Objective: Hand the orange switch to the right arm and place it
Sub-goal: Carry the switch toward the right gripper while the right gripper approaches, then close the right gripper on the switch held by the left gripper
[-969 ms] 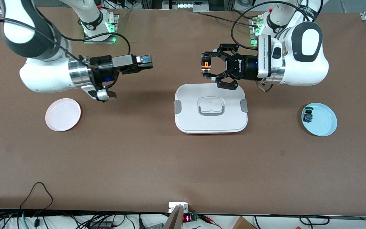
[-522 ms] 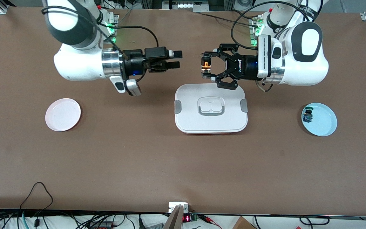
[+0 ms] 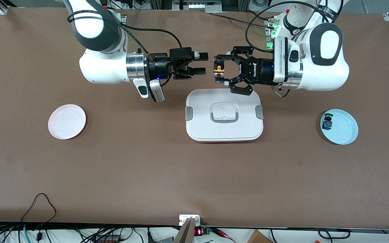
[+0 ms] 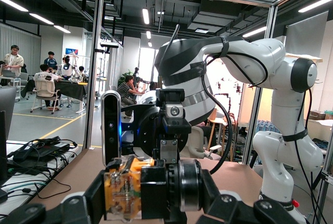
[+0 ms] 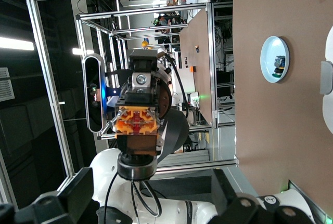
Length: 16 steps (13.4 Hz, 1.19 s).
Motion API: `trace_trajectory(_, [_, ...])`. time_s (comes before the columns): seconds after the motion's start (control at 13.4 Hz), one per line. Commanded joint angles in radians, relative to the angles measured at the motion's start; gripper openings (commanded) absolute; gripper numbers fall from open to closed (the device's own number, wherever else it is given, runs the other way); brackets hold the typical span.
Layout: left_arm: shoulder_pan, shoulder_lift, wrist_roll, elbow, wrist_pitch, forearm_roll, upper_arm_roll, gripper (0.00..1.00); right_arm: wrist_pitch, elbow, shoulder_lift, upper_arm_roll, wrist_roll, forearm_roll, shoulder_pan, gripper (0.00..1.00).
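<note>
The orange switch [image 3: 218, 69], black-capped with an orange-tan block, lies sideways in the air with my left gripper [image 3: 219, 70] shut on it. They hang over the edge of the white box that lies farther from the front camera. In the left wrist view the switch [image 4: 122, 195] sits clamped between the black fingers [image 4: 92, 199]. My right gripper [image 3: 203, 63] faces it, open, fingertips a short gap from the switch and not touching. The right wrist view looks straight at the switch [image 5: 136, 121] above its own spread fingers [image 5: 78, 190].
A white lidded box [image 3: 198, 128] stands mid-table. A pink plate [image 3: 67, 121] lies toward the right arm's end. A pale blue plate [image 3: 344, 130] toward the left arm's end holds a small green-capped blue part [image 3: 327, 123]. Cables run along the table's near edge.
My right arm has swung across from above the pink plate's end toward the left gripper, its open fingers now close to the switch. The left arm and switch have not moved.
</note>
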Motion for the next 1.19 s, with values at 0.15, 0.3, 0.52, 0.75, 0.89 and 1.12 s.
trace_trajectory(0.15, [0.018,-0.037,0.022,-0.018,0.004,-0.040,-0.014,0.00,0.021,0.019,0.019,0.008,-0.062,0.040,0.004,1.00])
trace_trajectory(0.3, [0.018,-0.035,0.022,-0.018,0.004,-0.040,-0.014,0.00,0.059,0.032,0.034,0.008,-0.074,0.120,0.013,1.00])
trace_trajectory(0.52, [0.018,-0.035,0.022,-0.018,0.004,-0.042,-0.014,0.00,0.073,0.052,0.054,0.008,-0.113,0.140,0.026,1.00])
trace_trajectory(0.75, [0.018,-0.035,0.020,-0.018,0.004,-0.042,-0.014,0.00,0.080,0.066,0.060,0.010,-0.113,0.140,0.026,1.00])
trace_trajectory(0.89, [0.018,-0.035,0.020,-0.018,0.004,-0.042,-0.014,0.00,0.082,0.066,0.060,0.010,-0.113,0.142,0.027,1.00])
trace_trajectory(1.12, [0.016,-0.033,0.019,-0.018,0.004,-0.042,-0.012,0.00,0.094,0.066,0.060,0.008,-0.111,0.158,0.041,1.00])
